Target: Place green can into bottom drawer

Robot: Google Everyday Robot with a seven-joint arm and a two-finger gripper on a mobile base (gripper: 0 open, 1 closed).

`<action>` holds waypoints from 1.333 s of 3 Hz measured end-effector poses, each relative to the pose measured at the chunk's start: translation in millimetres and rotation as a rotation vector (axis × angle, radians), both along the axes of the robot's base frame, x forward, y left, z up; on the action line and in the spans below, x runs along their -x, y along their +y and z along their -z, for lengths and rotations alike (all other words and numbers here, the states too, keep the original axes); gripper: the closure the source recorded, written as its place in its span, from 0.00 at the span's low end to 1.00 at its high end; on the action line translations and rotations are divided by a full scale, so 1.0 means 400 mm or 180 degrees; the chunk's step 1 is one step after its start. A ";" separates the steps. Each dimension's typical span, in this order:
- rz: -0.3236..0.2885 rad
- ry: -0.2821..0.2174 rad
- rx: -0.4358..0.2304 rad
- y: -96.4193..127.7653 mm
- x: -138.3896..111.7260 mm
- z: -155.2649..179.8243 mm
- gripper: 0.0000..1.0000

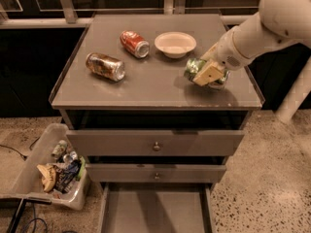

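The green can (195, 65) is held just above the right of the grey cabinet's top (155, 89), just in front of the white bowl. My gripper (208, 74) is shut on it, and a tan finger pad (206, 74) covers its front. A shadow lies on the top just below the can. The white arm reaches in from the upper right. The bottom drawer (155, 210) is pulled open at the foot of the cabinet, and its flat grey floor is bare.
A red can (135, 43) and a gold-brown can (105, 66) lie on the left of the top. A white bowl (175, 43) stands at the back middle. Two upper drawers (155, 142) are closed. A plastic bin (29, 178) of rubbish stands on the floor at the left.
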State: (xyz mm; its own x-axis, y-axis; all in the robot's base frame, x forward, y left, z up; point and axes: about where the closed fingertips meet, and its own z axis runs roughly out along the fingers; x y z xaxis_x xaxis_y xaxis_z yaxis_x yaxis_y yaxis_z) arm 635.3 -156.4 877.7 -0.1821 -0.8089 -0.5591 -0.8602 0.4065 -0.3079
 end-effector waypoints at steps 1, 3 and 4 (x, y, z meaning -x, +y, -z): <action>-0.0093 -0.0200 -0.0122 -0.035 0.108 -0.077 1.00; -0.0141 -0.0409 -0.0207 -0.047 0.329 -0.065 1.00; -0.0103 -0.0334 -0.0346 -0.024 0.415 0.056 1.00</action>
